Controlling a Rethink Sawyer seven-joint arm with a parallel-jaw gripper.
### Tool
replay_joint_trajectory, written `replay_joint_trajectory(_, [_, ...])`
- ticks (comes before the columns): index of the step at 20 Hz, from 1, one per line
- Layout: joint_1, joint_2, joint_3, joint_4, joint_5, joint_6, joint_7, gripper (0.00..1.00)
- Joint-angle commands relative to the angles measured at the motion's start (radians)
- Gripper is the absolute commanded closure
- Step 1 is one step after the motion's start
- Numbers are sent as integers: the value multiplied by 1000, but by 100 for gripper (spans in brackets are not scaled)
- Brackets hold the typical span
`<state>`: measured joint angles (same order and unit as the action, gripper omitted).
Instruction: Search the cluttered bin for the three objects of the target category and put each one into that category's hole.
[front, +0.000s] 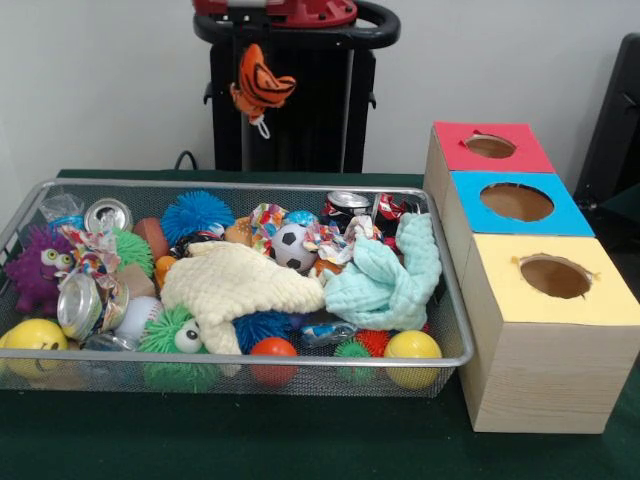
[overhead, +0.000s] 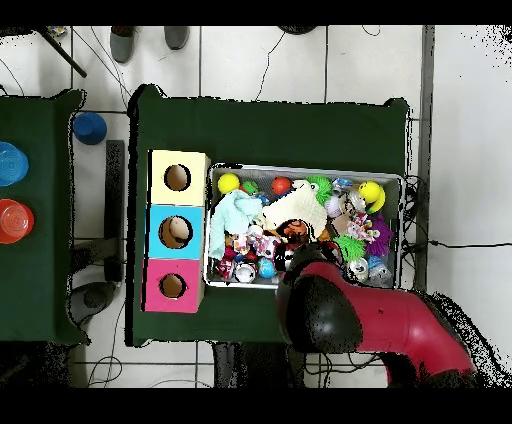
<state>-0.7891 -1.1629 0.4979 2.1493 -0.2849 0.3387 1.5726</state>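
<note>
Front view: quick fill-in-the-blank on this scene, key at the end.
1. The plush hanging in front of the pedestal is ___ with black stripes.
2. Of the three boxes, the one nearest the camera has a ___ top.
3. The middle box has a ___ top.
4. The wire bin holds a black-and-white ___ ball.
Missing words: orange; yellow; blue; soccer.

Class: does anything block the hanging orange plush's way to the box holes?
Nothing visible does. The orange plush hangs in the air above the cluttered bin; holes in the red box, blue box and yellow box lie open.
</note>
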Motion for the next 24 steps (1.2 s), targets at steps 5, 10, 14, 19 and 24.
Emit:
replay_joint_trajectory(5, [100,-58,-16,95,119,116,138,100])
replay_joint_trajectory(10, [167,-80,-60,116,145,125,176,100])
replay_joint_trajectory(14, [229,-78,-105,121,155,110,207,100])
replay_joint_trajectory(19, [303,-59,-153,109,160,94,241,100])
replay_joint_trajectory(24, [385,-34,-223,102,156,59,286,100])
